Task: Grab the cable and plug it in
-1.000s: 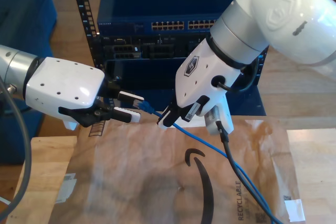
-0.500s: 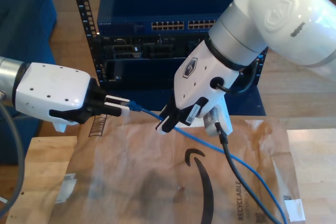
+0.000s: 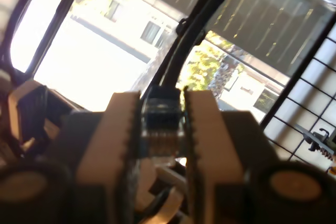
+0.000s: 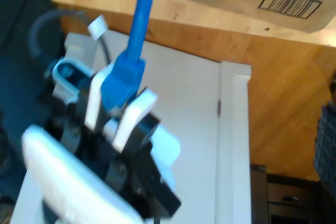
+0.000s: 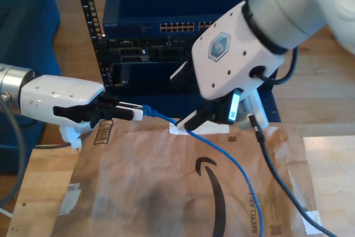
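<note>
My first pincer (image 3: 161, 140) clamped on plug (image 3: 161, 121) of cable (image 5: 236, 165), pads on its sides, probably leaving tip free for socket; cable trails off past my second pincer (image 5: 192, 126), grip there unclear; likely steadying slack.

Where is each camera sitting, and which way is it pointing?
Exterior view: above the table's near side, facing the blue rack; shows my first gripper and the other arm.
First wrist view: on my first gripper, looking along its fingers past the cable's plug towards windows.
Second wrist view: looks down at the table edge.
Shared: second wrist and exterior views both show my first gripper holding the cable's end.
</note>
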Robot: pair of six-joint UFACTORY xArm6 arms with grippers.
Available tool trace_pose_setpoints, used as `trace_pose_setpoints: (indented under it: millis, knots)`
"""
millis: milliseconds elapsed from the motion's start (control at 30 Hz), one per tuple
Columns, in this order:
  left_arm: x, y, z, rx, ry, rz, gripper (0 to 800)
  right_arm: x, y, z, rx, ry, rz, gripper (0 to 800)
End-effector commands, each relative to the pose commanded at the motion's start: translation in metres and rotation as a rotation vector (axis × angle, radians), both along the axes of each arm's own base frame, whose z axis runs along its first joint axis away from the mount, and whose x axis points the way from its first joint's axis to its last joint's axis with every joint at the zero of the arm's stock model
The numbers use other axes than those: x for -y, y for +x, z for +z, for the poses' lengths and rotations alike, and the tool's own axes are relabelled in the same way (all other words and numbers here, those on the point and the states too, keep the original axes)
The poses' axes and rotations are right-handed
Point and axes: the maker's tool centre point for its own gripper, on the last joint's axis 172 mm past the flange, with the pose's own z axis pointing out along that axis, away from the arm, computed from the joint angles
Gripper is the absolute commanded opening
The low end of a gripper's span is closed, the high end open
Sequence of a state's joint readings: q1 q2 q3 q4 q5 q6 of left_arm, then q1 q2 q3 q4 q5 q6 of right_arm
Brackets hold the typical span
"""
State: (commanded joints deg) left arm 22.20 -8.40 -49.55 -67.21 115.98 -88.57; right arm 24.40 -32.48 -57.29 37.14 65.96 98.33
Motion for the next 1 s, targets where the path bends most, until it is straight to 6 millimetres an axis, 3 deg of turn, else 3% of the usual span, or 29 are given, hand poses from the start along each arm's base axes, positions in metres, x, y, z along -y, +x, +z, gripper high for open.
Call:
trace_pose_setpoints:
  millis: [133, 333, 400, 500, 667, 767, 833, 1000]
  knots:
    - [-0.01, 0.006, 0.015, -0.086, -0.113, 0.014, 2, 0.011, 0.016, 0.017, 0.181, 0.045, -0.044, 796]
    - [-0.015, 0.003, 0.042, -0.115, -0.245, -0.025, 5, 0.013, 0.031, 0.023, 0.259, 0.062, -0.077, 796]
    - [-0.016, 0.001, 0.043, -0.128, -0.257, -0.036, 5, 0.001, 0.029, 0.024, 0.311, 0.06, -0.03, 796]
    - [-0.018, 0.002, 0.04, -0.148, -0.268, -0.04, 5, -0.034, 0.019, 0.013, 0.336, 0.06, 0.047, 796]
    - [-0.032, 0.013, 0.042, -0.165, -0.297, -0.003, 6, -0.057, 0.005, -0.005, 0.369, 0.062, 0.103, 796]
    - [-0.037, 0.011, 0.05, -0.166, -0.342, -0.012, 6, -0.06, 0.012, 0.005, 0.427, 0.075, 0.087, 796]
    - [-0.046, 0.014, 0.055, -0.171, -0.389, 0.0, 7, -0.064, 0.008, 0.007, 0.44, 0.078, 0.103, 794]
    - [-0.046, 0.013, 0.055, -0.179, -0.405, -0.006, 8, -0.068, 0.005, 0.006, 0.442, 0.078, 0.117, 790]
